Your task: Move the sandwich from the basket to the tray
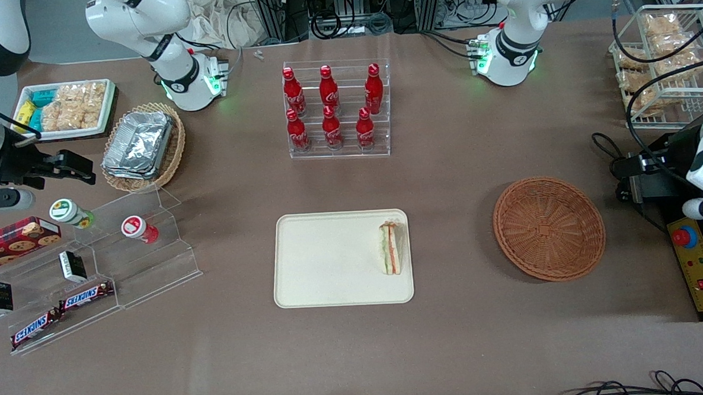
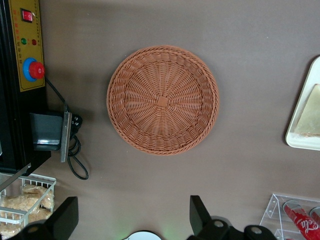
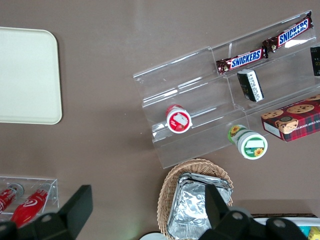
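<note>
The sandwich (image 1: 390, 247) lies on the cream tray (image 1: 330, 259), near the tray edge closest to the basket. The reddish-brown wicker basket (image 1: 548, 228) is empty. My left gripper (image 1: 622, 180) hangs above the table beside the basket, toward the working arm's end, away from the sandwich. The left wrist view shows its black fingers (image 2: 200, 216) wide apart around the gripper's middle (image 2: 132, 217), with nothing between them. That view looks down on the empty basket (image 2: 163, 99) and catches a corner of the tray (image 2: 298, 137) with part of the sandwich (image 2: 310, 117).
A yellow control box (image 1: 701, 262) and a black box with cables (image 2: 47, 131) lie by the basket at the working arm's end. A wire rack of snacks (image 1: 663, 65) and a clear rack of red bottles (image 1: 336, 109) stand farther from the camera.
</note>
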### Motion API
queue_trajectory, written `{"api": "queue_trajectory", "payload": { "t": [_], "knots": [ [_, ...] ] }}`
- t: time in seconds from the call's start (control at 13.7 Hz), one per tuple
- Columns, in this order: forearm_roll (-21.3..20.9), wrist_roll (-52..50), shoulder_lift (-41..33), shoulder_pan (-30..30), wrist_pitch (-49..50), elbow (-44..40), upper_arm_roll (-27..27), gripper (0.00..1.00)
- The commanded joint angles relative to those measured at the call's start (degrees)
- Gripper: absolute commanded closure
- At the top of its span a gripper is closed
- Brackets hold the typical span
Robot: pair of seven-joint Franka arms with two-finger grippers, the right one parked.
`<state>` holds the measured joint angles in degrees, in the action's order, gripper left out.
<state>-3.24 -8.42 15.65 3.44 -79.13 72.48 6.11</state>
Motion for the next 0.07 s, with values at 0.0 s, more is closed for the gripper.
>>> {"api": "queue_trajectory", "payload": {
  "t": [0.0],
  "knots": [
    [1.05, 1.65, -2.65, -1.24, -0.23, 2.93, -2.06, 0.0]
  ]
}}
